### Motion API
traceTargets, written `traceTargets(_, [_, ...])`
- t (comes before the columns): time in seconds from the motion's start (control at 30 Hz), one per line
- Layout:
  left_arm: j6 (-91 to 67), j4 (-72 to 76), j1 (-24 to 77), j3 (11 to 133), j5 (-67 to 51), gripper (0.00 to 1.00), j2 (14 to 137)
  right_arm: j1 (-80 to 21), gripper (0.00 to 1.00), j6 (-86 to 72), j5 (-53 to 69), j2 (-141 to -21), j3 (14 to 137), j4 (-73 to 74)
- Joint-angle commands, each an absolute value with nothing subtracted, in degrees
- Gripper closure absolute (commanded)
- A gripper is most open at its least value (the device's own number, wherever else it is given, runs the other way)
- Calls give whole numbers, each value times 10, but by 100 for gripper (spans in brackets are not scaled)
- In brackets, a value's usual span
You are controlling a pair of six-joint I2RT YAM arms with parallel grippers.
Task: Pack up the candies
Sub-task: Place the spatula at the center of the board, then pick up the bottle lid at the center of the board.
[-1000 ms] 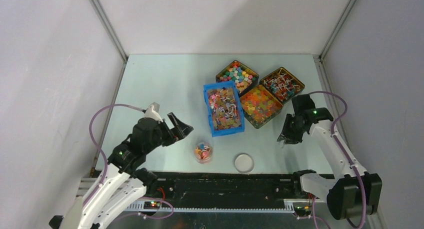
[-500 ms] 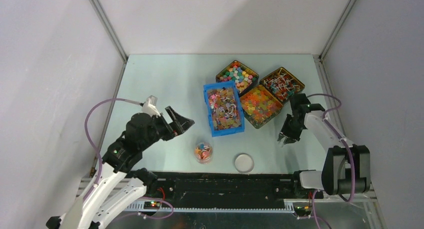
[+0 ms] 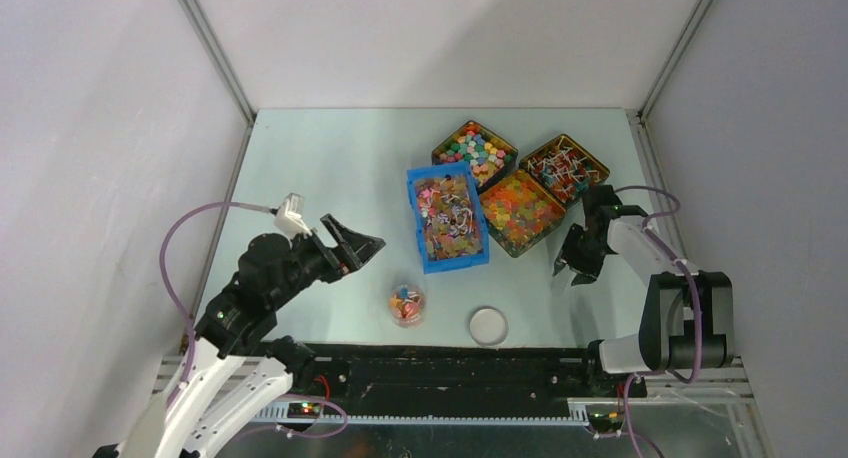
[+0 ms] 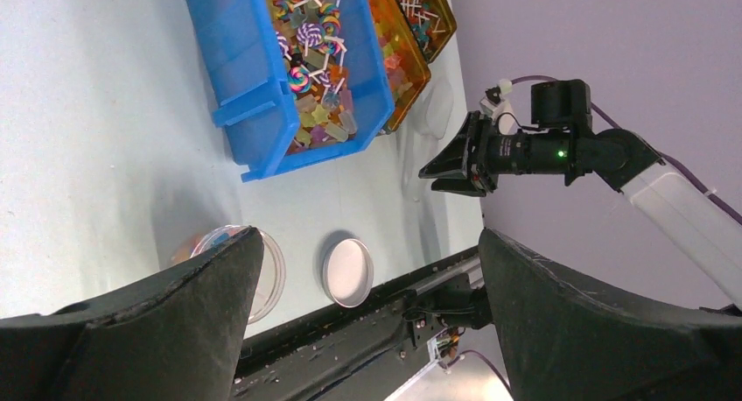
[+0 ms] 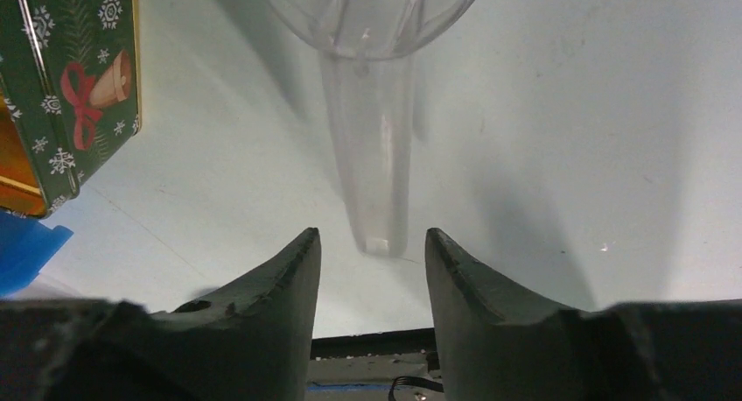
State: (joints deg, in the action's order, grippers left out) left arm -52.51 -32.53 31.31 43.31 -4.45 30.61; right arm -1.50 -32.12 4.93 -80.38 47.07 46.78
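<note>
The top view looks steeply down from above and behind the arm bases at the frame's bottom, taking in the whole table (image 3: 330,168). The left wrist view looks from mid height across it, sharing the blue bin (image 3: 413,223) (image 4: 236,59), lid (image 3: 488,325) (image 4: 347,271) and right gripper (image 3: 557,272) (image 4: 442,175). The right wrist view hangs close over the table, a tin (image 5: 79,86) at upper left.

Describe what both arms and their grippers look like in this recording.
The left arm and right arm have white shells and black joints, each with a small green light and a looping lilac cable. The left gripper and right gripper are black, with two broad wedge-shaped fingers tapering to the tips.
</note>
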Motion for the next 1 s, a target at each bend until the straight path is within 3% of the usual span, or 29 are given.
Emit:
traceTargets(0.0, [-539,-320,309,421,-27,0,287,-11,45,-307,46,-796,473,453])
traceTargets(0.17, [-543,-329,309,420,-21,0,291,-11,25,-298,53,-783,473,455])
traceTargets(0.4, [-550,-325,309,408,-24,0,297,-13,12,-277,92,-755,475,466])
traceTargets(0.6, [-556,-321,309,377,-34,0,314,-55,9,-264,101,-732,502,498])
traceTargets(0.97, [-556,-337,309,340,-27,0,347,-273,0,-255,20,-695,543,589])
